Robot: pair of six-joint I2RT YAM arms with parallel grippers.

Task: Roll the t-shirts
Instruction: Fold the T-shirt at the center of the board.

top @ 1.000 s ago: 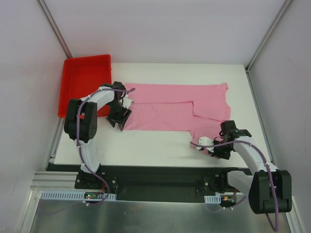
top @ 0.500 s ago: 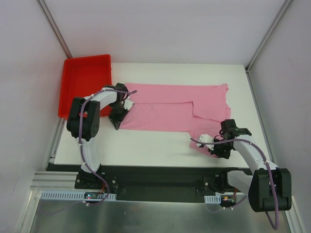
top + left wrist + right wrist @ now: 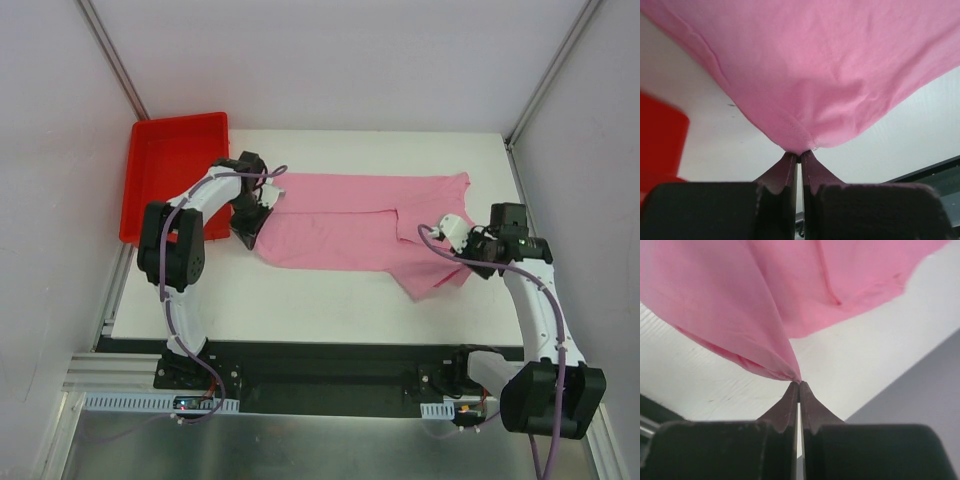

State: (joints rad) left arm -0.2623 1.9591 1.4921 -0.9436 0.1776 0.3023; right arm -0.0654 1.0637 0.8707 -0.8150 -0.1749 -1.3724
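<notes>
Pink thin cotton, the t-shirt (image 3: 340,225) lies folded into a long band across the middle of the white desk (image 3: 300,295). It looks light and limp, so I judge it best taken by pinching hems and corners, not the slack middle. At the band's nine o'clock end, just beside the red plastic tray (image 3: 170,185), the left tool (image 3: 800,156) is clenched on a stitched hem corner, its arm arched over from the near edge. At three o'clock the right tool (image 3: 799,384) is pinched tight on a gathered point of cloth, its arm reaching toward twelve with the wrist turned toward nine.
</notes>
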